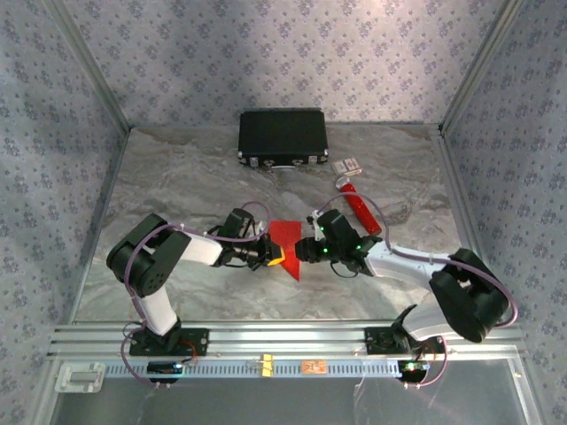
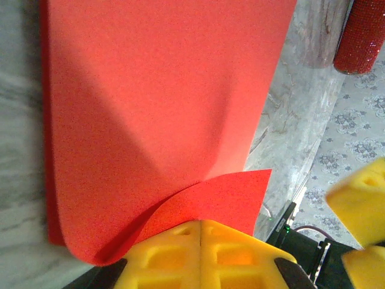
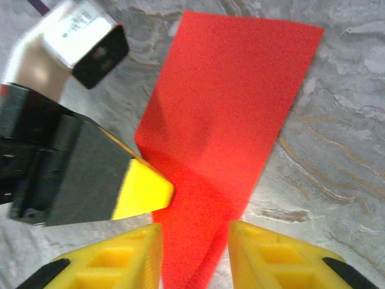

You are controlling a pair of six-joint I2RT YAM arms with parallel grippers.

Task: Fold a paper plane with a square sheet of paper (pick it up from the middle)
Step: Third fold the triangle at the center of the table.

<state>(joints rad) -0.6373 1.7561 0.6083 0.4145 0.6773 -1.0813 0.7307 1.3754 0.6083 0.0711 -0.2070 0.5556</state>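
I have the square sheet of paper (image 1: pixel 285 239) at the middle of the overhead view, partly folded, one flap curling over near my left gripper (image 2: pixel 201 241). That gripper's yellow fingers are pressed together and, as far as I can judge, clamped on the sheet's near edge. The right gripper (image 3: pixel 194 247) has its fingers apart, with the paper's lower tip in the gap and neither pad clearly touching it.

My worry is that a single pinch carries the sheet. It is bowed, not flat, so it could swivel or slide out of the left fingers, and the fold would set crooked. If I close the right fingers where they stand, they could crumple the tip instead of creasing it. The two grippers are also very close together, so a small sideways move might knock them against each other. The red glittery tube (image 1: pixel 359 206) lies just beside my right arm and could be swept away.

The table (image 1: pixel 177 177) is grey and marbled, the walls carry pale floral wallpaper, and a black case (image 1: pixel 283 137) sits at the upper middle.
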